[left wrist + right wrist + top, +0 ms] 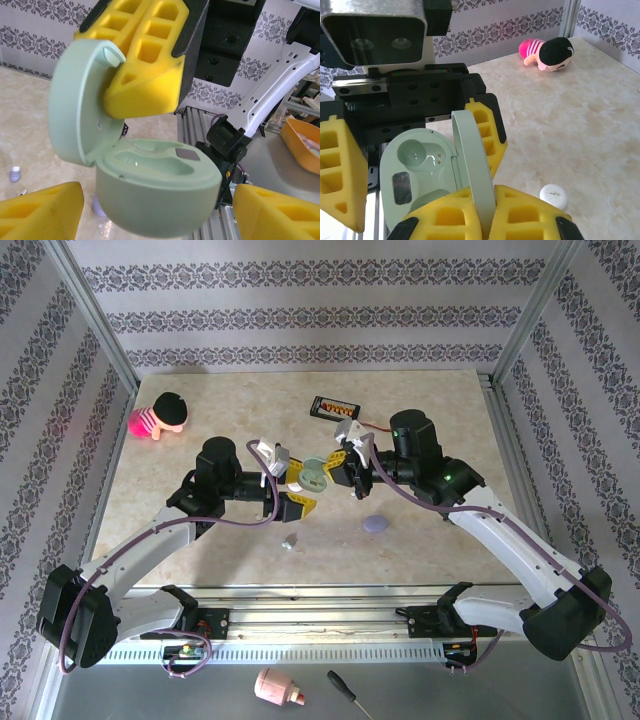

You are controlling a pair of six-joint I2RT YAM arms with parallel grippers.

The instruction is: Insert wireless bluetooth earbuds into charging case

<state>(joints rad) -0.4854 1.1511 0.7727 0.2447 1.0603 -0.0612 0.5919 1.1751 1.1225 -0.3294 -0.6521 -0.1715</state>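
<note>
Mint-green charging case [160, 195] hangs open, wells empty, lid [472, 160] pinched by the right tool [487, 215]; the left tool [157, 210] gapes around its base, gripping nothing. A lavender earbud [15, 174] lies on the worktop [30, 125] nearby; closing the left tool on the case likely comes next.

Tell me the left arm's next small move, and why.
Probably close the open left gripper on the mint case: the right gripper clamps the lid, the left fingers stand open either side of the base, and the sockets look empty.
</note>
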